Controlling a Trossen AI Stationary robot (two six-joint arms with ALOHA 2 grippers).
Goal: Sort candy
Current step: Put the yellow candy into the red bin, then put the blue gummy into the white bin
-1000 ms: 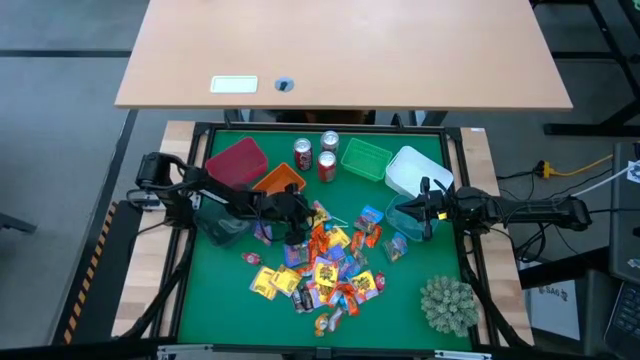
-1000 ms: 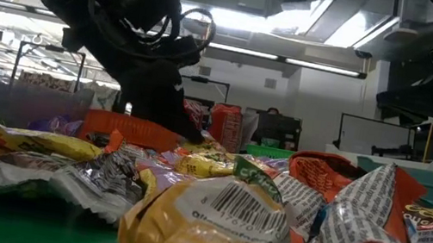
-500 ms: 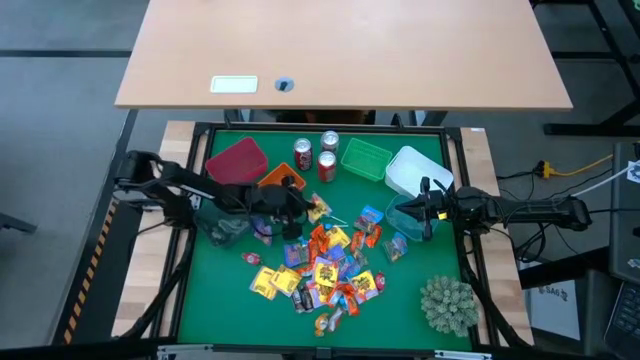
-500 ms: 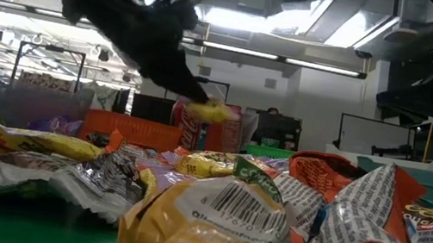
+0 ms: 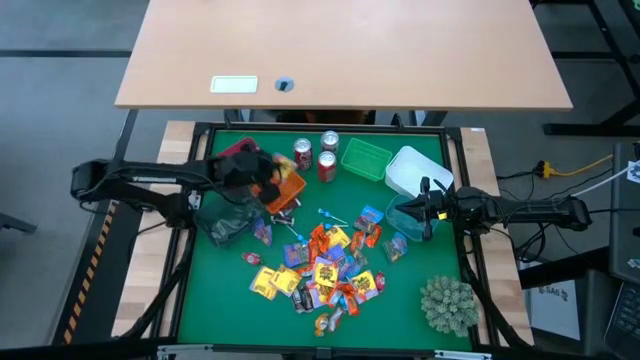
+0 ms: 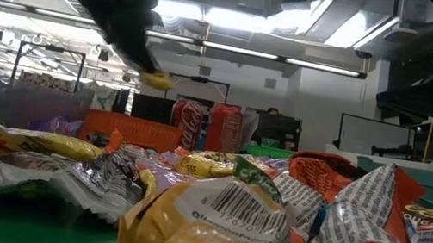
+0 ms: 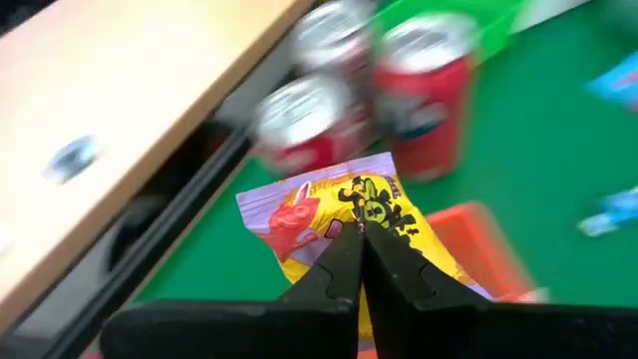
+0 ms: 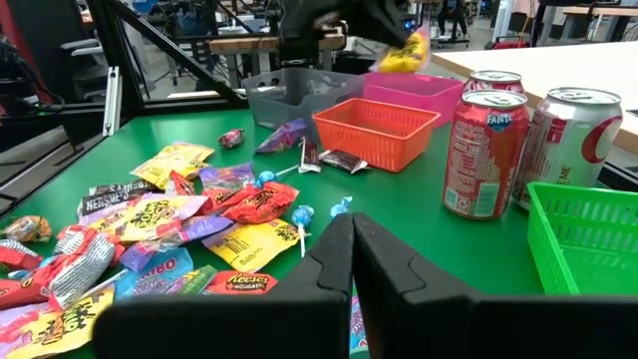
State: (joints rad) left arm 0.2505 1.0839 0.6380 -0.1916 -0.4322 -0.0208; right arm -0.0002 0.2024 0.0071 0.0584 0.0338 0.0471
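My left gripper [image 5: 270,176] hangs above the orange basket [image 5: 290,186], shut on a yellow-and-purple candy packet [image 7: 344,214]. That packet also shows in the low view, candy packet [image 6: 156,80], and in the right wrist view, candy packet [image 8: 404,50]. The rest of the candy lies in a loose pile [image 5: 320,265] on the green mat, with a few blue-stick lollipops [image 8: 301,215] at its edge. My right gripper [image 8: 352,239] stays shut and holds nothing at the table's right, near the pale blue bin [image 5: 405,220]. My left gripper pinches the packet between its two fingertips [image 7: 344,261], at the middle of the packet's near part [image 7: 361,221]. The fingers come slanting down from the table's left. The packet sticks out beyond the fingertips, lifted clear of the pile and above the basket.
Along the far edge stand a magenta basket [image 5: 238,155], three soda cans [image 5: 315,155], a green basket [image 5: 365,158] and a white bin [image 5: 415,170]. A grey basket [image 5: 222,222] sits at the left. A spiky plant ball [image 5: 447,303] is at the near right.
My left gripper has risen from the far-left edge of the candy pile and swung toward the table's far left, tipping closer to level. It has stayed shut and carried the yellow packet up, clear of the pile, to above the orange basket.
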